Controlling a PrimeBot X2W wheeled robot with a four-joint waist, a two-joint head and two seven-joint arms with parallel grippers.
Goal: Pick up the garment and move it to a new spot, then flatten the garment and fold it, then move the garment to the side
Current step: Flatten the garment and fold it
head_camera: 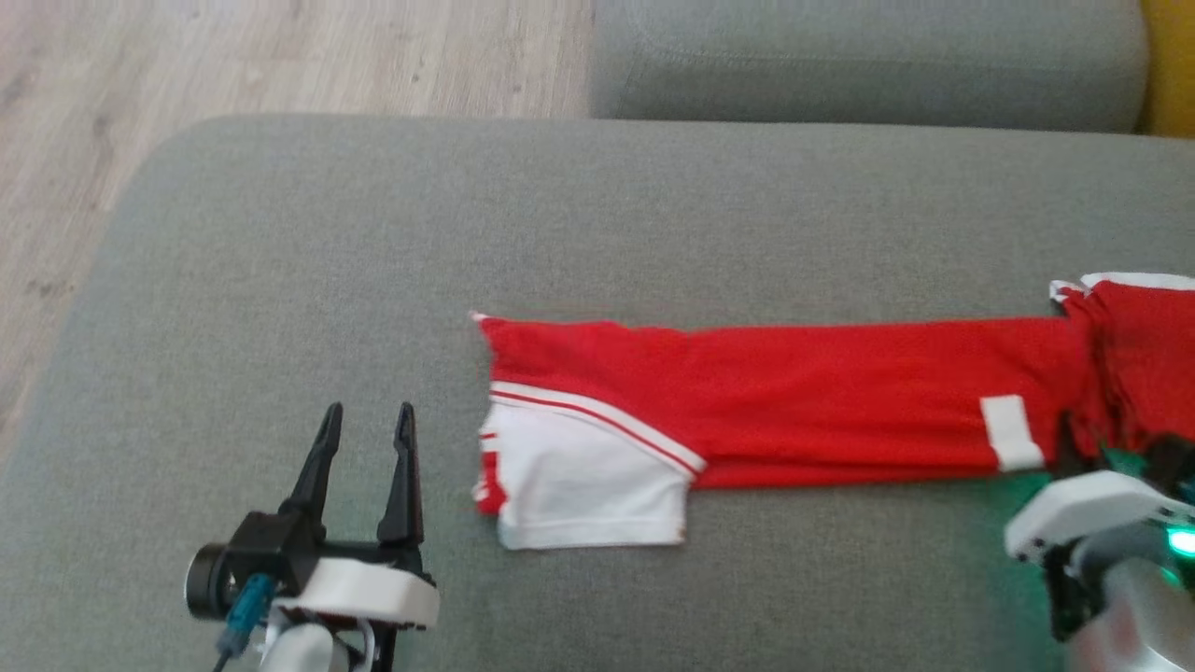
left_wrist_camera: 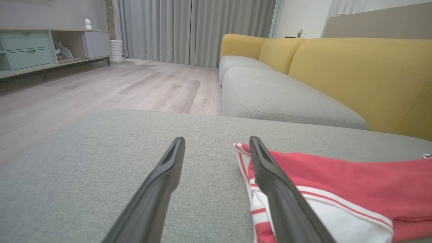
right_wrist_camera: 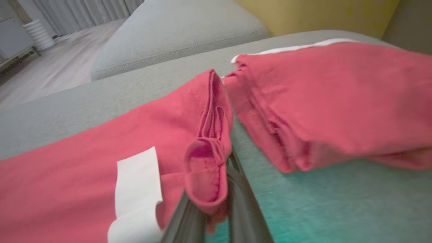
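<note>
Locate the left gripper [head_camera: 369, 411] at 7 o'clock in the head view: its fingers are spread, hold nothing, and sit just beside the garment's white end without touching it. Locate the right gripper [right_wrist_camera: 216, 219] at 4 o'clock; the right wrist view shows its fingers clenched on a raised fold of red cloth at the garment's right end. The garment [head_camera: 822, 401] lies on the grey cushion [head_camera: 280, 233], running as one long narrow band from the centre out to 3 o'clock. Judge the progress as follows: the band is flat and already doubled lengthwise, so the placing and flattening appear done; the crosswise fold is in hand; the move to the side remains. Note the look of the garment: red cloth, smooth along the band, with a white sleeve [head_camera: 588, 485] edged by red and white stripes at the 9 o'clock end and a white label [head_camera: 1011, 431] near the pinched fold. A thicker red stack [right_wrist_camera: 330, 101] rests at 3 o'clock; you cannot tell from these views whether it joins the band. Beyond, at 12 o'clock, stands a second cushion [head_camera: 868, 65], with wood floor [head_camera: 280, 56] at 11 o'clock.
</note>
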